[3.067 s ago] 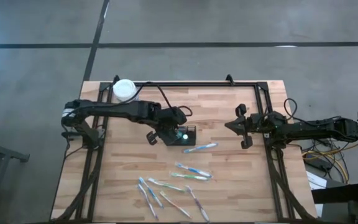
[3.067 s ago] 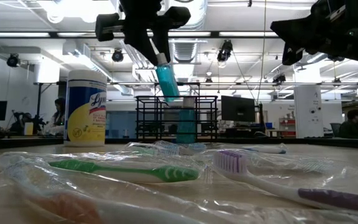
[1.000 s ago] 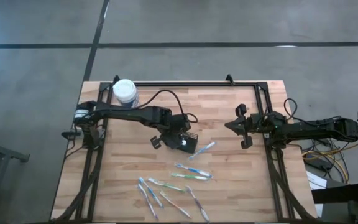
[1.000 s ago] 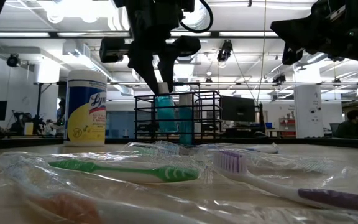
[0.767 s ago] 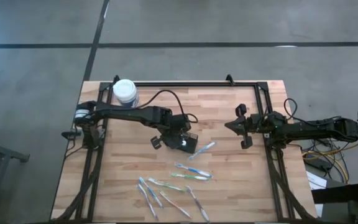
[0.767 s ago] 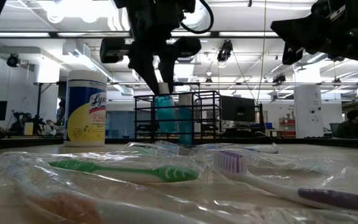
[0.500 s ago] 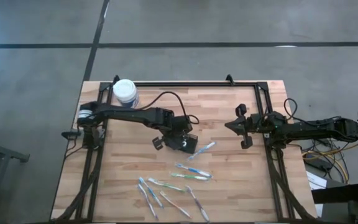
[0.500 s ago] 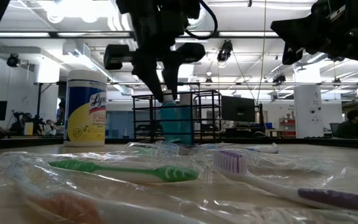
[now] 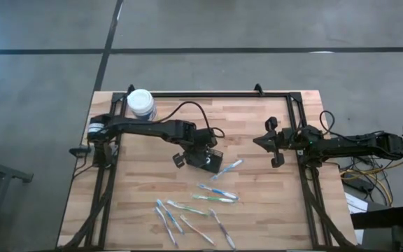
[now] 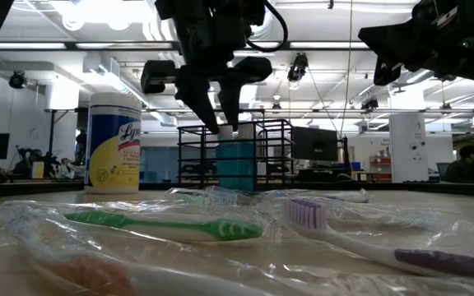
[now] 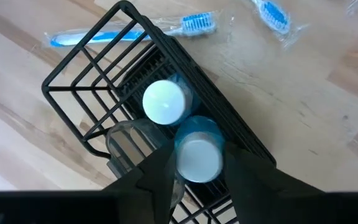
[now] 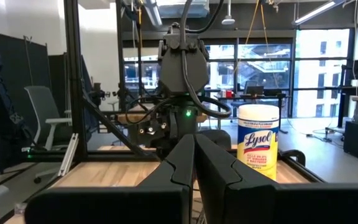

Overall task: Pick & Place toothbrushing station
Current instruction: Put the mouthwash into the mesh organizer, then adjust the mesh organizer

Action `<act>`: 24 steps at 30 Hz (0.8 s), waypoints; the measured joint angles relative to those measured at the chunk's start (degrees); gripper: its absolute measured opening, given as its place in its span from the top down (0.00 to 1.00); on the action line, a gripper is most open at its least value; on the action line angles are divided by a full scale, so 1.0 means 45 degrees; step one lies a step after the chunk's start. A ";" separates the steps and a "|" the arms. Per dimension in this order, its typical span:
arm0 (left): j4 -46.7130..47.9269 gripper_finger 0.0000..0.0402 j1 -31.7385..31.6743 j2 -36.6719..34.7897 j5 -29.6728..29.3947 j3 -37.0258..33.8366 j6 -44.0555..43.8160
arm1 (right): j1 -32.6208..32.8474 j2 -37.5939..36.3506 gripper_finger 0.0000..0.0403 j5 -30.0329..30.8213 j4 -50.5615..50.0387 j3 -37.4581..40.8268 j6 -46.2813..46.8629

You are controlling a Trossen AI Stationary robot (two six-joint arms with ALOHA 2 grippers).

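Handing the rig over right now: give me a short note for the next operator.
Left gripper: over the black wire caddy mid-table, fingers either side of a blue, white-capped tube standing in it, beside a second tube.
Right gripper: shut, idle at the table's right side.
Done: two tubes in the caddy.
Left: wrapped toothbrushes lie loose on the table.
Lysol canister: back left corner.
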State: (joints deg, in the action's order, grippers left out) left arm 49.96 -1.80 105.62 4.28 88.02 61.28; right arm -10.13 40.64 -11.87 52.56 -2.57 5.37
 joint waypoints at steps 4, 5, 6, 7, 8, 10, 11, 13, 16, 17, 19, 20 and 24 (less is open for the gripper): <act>0.0012 0.62 0.0005 -0.0001 0.0014 0.0098 -0.0081 | 0.0000 0.0000 0.97 -0.0007 0.0000 0.0000 0.0047; 0.0008 0.61 0.0004 -0.0005 0.0009 0.0128 -0.0106 | 0.0000 0.0000 0.97 -0.0007 0.0000 0.0000 0.0047; 0.0013 0.61 0.0000 -0.0020 0.0009 0.0167 -0.0118 | 0.0000 0.0000 0.97 -0.0007 0.0000 0.0000 0.0051; 0.0008 0.60 0.0000 -0.0061 0.0009 0.0205 -0.0142 | 0.0000 0.0000 0.97 -0.0011 0.0000 0.0000 0.0047; 0.0028 0.59 0.0005 -0.0105 0.0023 0.0258 -0.0166 | 0.0001 0.0000 0.97 -0.0016 0.0000 0.0000 0.0047; 0.0120 0.57 0.0005 -0.0187 0.0054 0.0524 -0.0263 | 0.0000 0.0000 0.97 -0.0016 0.0000 0.0000 0.0047; 0.0272 0.56 0.0005 -0.0211 0.0053 0.0751 -0.0311 | 0.0000 0.0000 0.97 -0.0020 0.0000 0.0000 0.0047; 0.1046 0.55 0.0005 -0.0268 0.0038 0.1310 -0.0519 | 0.0000 0.0000 0.97 -0.0016 0.0000 0.0000 0.0047; 0.2358 0.53 0.0005 -0.0405 0.0048 0.2263 -0.1051 | 0.0005 0.0000 0.97 -0.0021 -0.0002 0.0000 0.0107; 0.2880 0.53 -0.0013 -0.0517 0.0064 0.2530 -0.1337 | 0.0005 0.0000 0.97 -0.0021 -0.0004 0.0000 0.0110; 0.3466 0.55 -0.0158 -0.0932 0.0472 0.2770 -0.2071 | 0.0010 0.0000 0.97 -0.0026 -0.0005 0.0000 0.0156; 0.3611 0.57 -0.0305 -0.1270 0.0854 0.2757 -0.2403 | 0.0010 0.0000 0.97 -0.0031 -0.0005 0.0000 0.0248; 0.3344 0.74 -0.1041 -0.3300 0.2175 0.1603 -0.3480 | 0.0010 0.0000 0.97 -0.0055 -0.0010 0.0000 0.0780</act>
State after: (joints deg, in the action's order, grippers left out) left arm 65.01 -6.49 90.78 14.06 95.24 45.62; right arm -10.09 40.64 -12.12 52.51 -2.57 8.88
